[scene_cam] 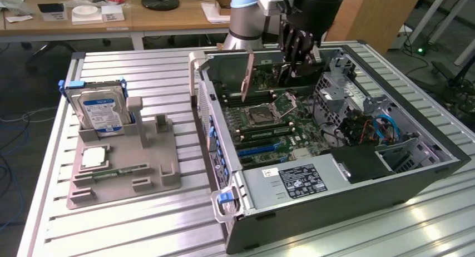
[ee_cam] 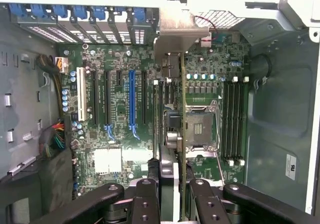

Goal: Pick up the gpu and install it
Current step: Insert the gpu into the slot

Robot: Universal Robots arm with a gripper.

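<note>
My gripper (scene_cam: 298, 55) hangs inside the open computer case (scene_cam: 415, 173), opening around the gpu (scene_cam: 286, 73). The card is upright, its green board and black cooler below the fingers and its silver end bracket (scene_cam: 248, 74) toward the rear wall of the case. In the wrist view the gpu (ee_cam: 172, 114) is seen edge-on between my fingers (ee_cam: 150, 184), running up to the bracket (ee_cam: 177, 31). It hovers above the motherboard (ee_cam: 117, 134), between the expansion slots, one of them the blue slot (ee_cam: 131, 101), and the CPU socket (ee_cam: 200, 129). Whether its edge touches a slot I cannot tell.
To the exterior view's left a grey holder tray (scene_cam: 141, 168) carries a silver hard drive with a blue label (scene_cam: 100, 113), a RAM stick (scene_cam: 119, 172) and a small square chip (scene_cam: 94, 157). The power supply (scene_cam: 297, 182) and drive cage with cables (scene_cam: 364, 129) crowd the case.
</note>
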